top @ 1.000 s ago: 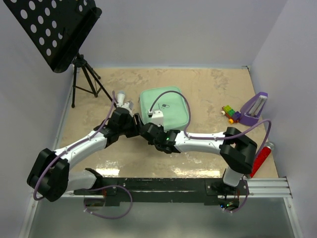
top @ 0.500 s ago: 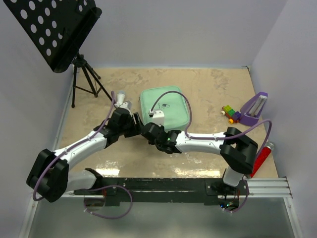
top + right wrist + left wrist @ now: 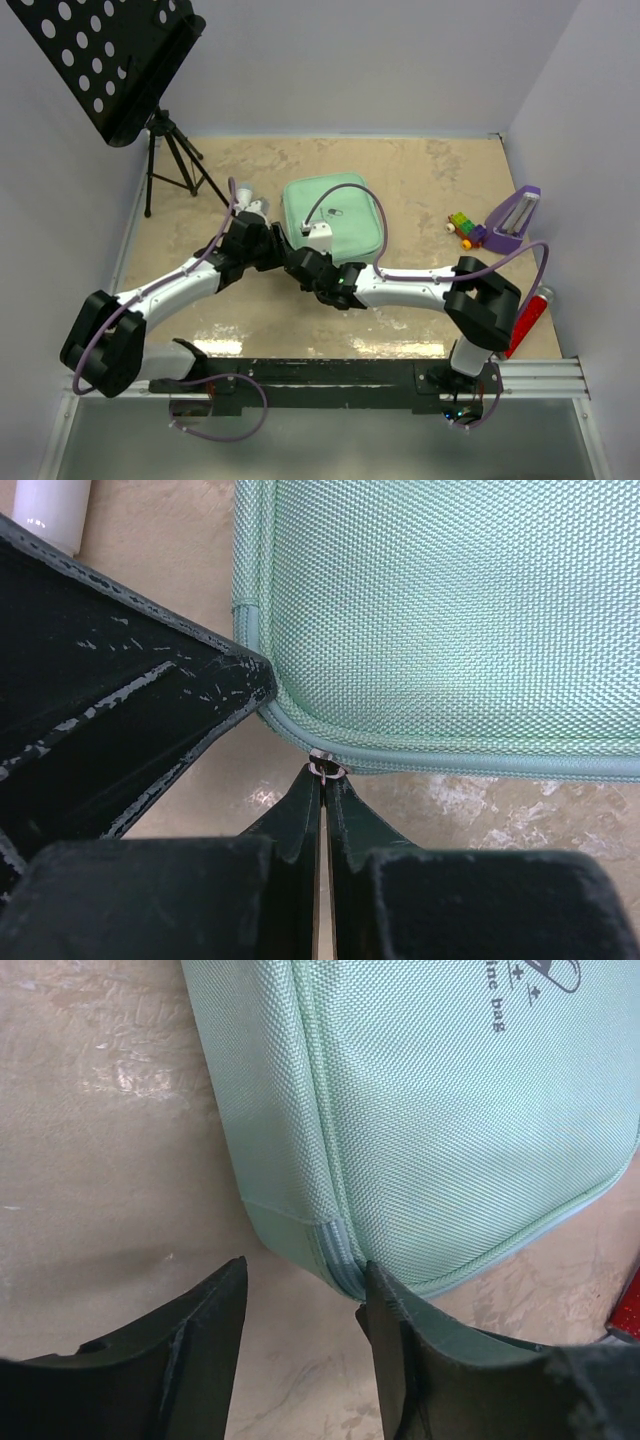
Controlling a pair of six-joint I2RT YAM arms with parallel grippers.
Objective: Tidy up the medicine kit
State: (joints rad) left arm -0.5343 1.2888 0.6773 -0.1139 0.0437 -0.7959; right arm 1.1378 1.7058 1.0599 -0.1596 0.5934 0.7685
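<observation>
The medicine kit (image 3: 335,215) is a pale mint-green zipped fabric case lying flat and shut on the table. It fills the upper right of both wrist views. My right gripper (image 3: 322,770) is shut on the small metal zipper pull (image 3: 326,766) at the kit's near-left corner. In the top view it (image 3: 297,262) sits at that corner. My left gripper (image 3: 303,1265) is open, and its right finger (image 3: 400,1330) touches the kit's corner seam. In the top view it (image 3: 275,247) is just left of the kit.
One white bottle lies left of the kit, behind my left wrist. A black music stand (image 3: 110,60) on a tripod is at the back left. A purple wedge (image 3: 515,220) and toy blocks (image 3: 462,225) sit at the right, with a red object (image 3: 528,318) near the right wall.
My left wrist has moved slightly forward along the kit's left side. The right gripper stays shut at the kit's corner. The kit has barely moved.
</observation>
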